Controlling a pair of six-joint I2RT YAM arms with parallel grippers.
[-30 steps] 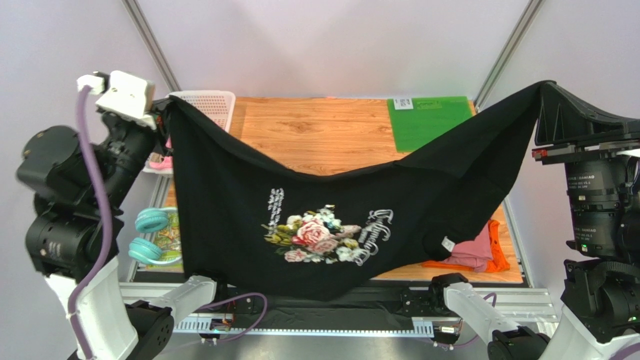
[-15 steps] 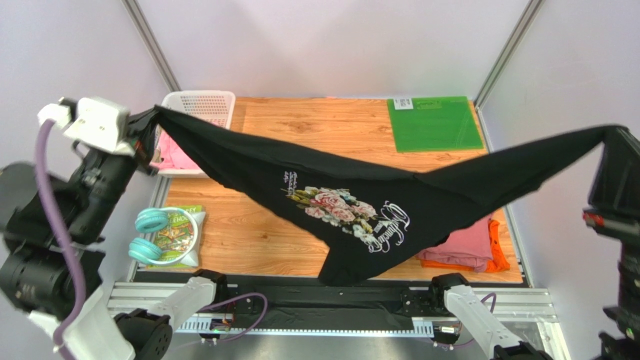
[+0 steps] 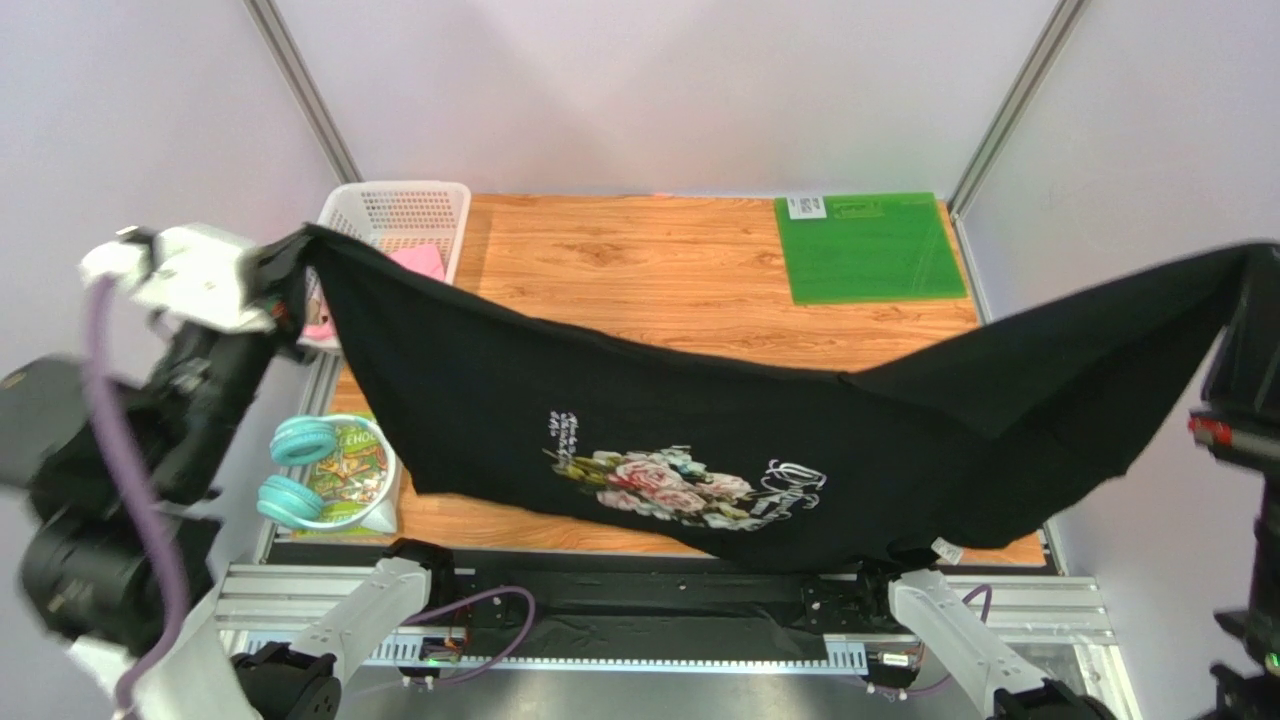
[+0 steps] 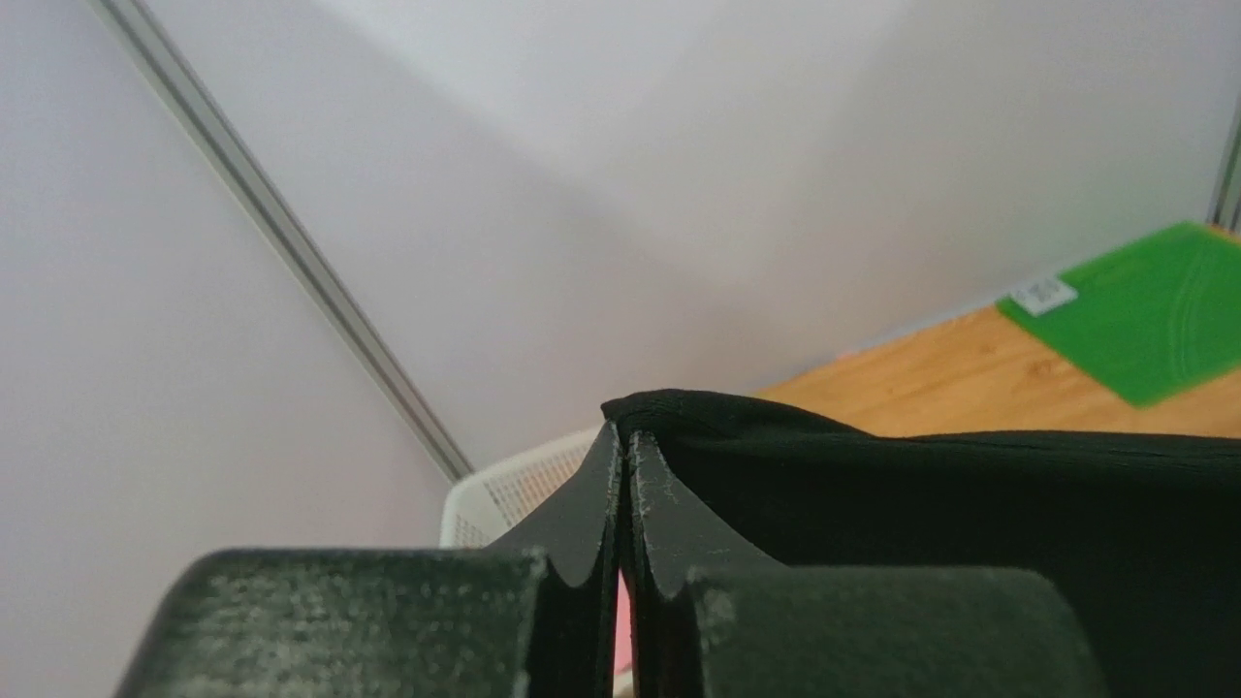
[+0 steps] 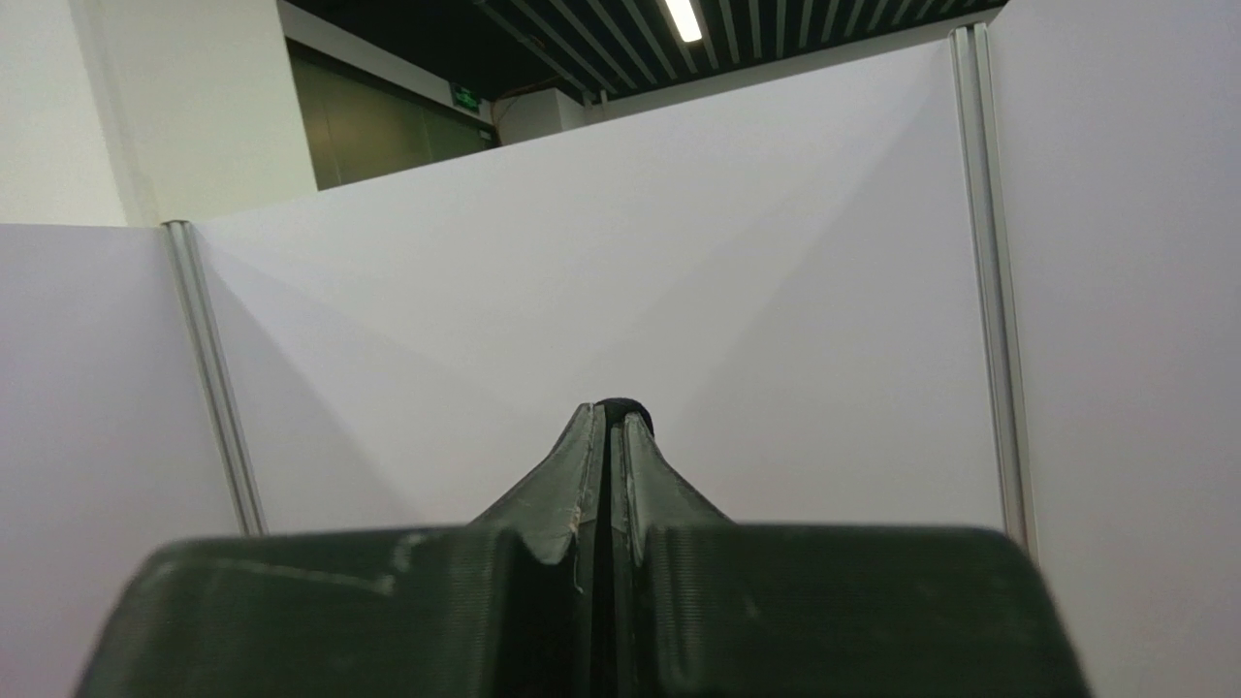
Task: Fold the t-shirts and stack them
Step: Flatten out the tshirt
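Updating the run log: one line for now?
left tool: shut on black t-shirt | right tool: shut on it | shirt: slung between them, airborne

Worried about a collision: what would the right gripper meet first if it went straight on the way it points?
The right gripper, shut on the black t-shirt, faces the white wall panel; nothing else shows ahead, though its distance is unclear.

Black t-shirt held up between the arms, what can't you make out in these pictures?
- Top view: the black t-shirt hides the near right of the table.
- Top view: the lettering of its print is too small to read.
- Top view: the pink item in the white basket is partly covered by the shirt.
- Right wrist view: the right gripper blocks all but a sliver of cloth.
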